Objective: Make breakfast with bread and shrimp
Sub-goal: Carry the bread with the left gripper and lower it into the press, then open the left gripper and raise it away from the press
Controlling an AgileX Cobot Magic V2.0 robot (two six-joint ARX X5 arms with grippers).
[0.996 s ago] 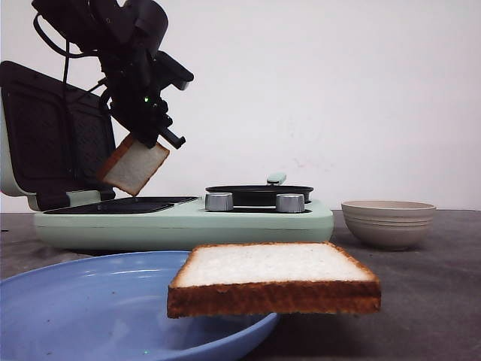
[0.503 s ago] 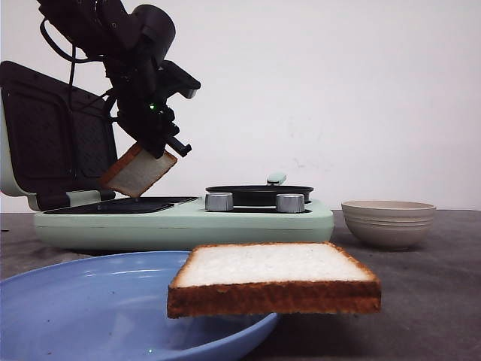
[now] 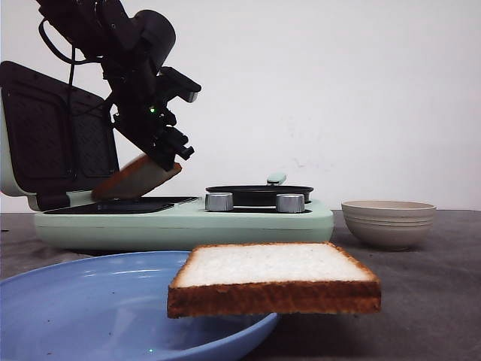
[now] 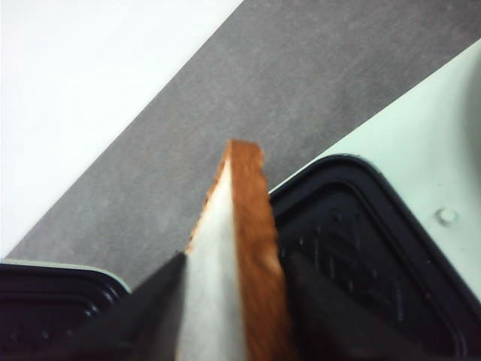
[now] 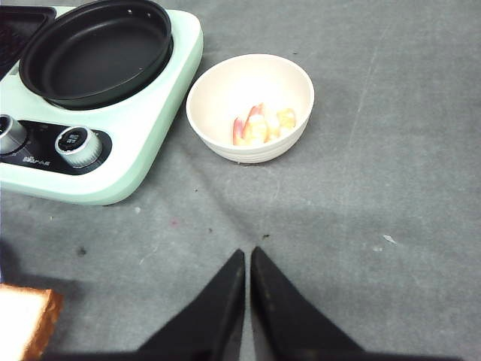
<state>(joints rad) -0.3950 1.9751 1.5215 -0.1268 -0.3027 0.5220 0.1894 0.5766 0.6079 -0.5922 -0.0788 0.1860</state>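
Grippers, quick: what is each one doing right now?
Left gripper: shut on a bread slice.
Right gripper: shut, holding nothing.

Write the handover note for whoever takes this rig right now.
Left gripper: shut on a bread slice, tilted low over the sandwich plate of the open breakfast maker.
Right gripper: jaws shut, holding nothing, above bare table.
Second slice: on the blue plate's rim.
Shrimp: in the bowl.
Pan: bare.
Left: set down the held slice, then second slice and shrimp.
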